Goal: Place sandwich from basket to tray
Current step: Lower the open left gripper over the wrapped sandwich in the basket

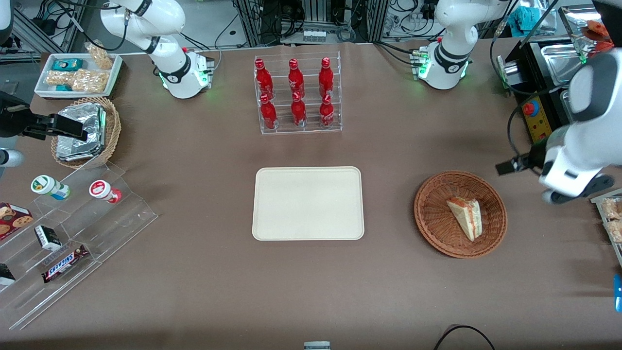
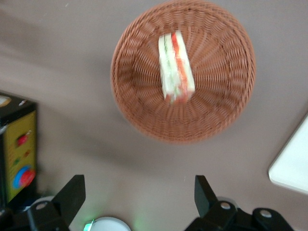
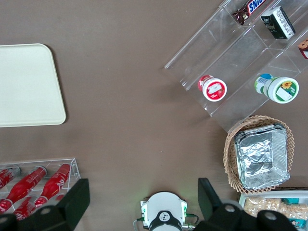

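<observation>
Since the gripper (image 2: 139, 199) hangs with fingers apart off the basket (image 1: 432, 221) at right, a careless descent could crush the soft sandwich (image 1: 466, 217) or hit wicker.

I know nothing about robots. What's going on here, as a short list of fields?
sandwich: lying in the basket, untouched
basket: on the table, toward the working arm's end
tray: bare, beside the basket
gripper: open, holding nothing, raised above the table beside the basket
bottles: six red ones in a clear rack, farther from the front camera than the tray
progress: sandwich not yet picked up
</observation>
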### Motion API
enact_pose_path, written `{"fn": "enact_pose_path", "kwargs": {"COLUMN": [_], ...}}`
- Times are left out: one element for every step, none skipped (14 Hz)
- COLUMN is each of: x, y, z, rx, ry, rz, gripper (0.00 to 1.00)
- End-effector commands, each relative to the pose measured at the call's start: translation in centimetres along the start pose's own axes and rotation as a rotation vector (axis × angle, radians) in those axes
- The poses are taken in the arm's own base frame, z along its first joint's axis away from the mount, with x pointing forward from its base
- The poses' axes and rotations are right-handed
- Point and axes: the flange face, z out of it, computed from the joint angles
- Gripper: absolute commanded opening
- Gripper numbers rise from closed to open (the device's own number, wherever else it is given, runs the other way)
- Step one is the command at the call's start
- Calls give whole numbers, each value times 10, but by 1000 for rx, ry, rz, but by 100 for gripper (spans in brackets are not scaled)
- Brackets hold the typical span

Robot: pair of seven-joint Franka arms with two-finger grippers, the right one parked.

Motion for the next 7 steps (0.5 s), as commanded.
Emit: {"fn": "enact_pose_path", "kwargs": {"x": [2, 10, 16, 19, 22, 25, 26], "y": [0, -11, -20, -19, -16, -14, -11], "z": [54, 70, 79, 87, 90, 94, 97], "rx": [-21, -40, -64, -81, -89, -93, -98], "ry": [47, 62, 78, 70, 68, 77, 86], "rz": [-16, -43, -66, -84, -135, -170, -182], "gripper": [100, 100, 100, 100, 100, 100, 100]}}
